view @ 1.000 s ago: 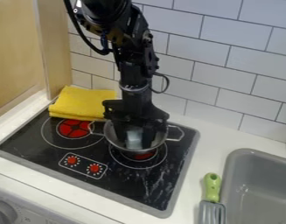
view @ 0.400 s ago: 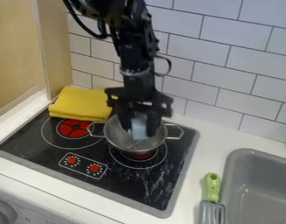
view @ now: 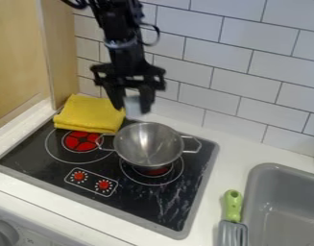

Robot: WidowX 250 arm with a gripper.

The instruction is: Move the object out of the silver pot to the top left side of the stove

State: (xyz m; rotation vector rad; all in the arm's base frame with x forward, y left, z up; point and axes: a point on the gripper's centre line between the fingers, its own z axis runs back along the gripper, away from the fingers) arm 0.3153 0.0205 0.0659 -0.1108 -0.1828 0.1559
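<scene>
- The pale blue object (view: 133, 104) is between the two fingers of the end effector (view: 133, 107); these fingers stand apart only by the width of the object, and they hold it.
- Both are in the air, outside the pot (view: 148, 144), behind its back rim in the view.
- The marks beside the grey dial (view: 4, 234), at the lower left, are too small for reading.
- On the black stove (view: 130, 204), short white ticks go around two red knobs, inside a white outline.
- The pot stands over the right burner, and its left handle reaches toward the red left burner (view: 81, 141).
- Behind this left burner, the folded yellow cloth (view: 89, 114) covers the back left corner of the stove.
- The wooden panel (view: 63, 57) bounds the left side, the tiled wall (view: 249, 72) the back.
- To the right, the white surface (view: 229, 158) carries the green-handled spatula (view: 233, 204), just beside the grey sink (view: 250, 178).
</scene>
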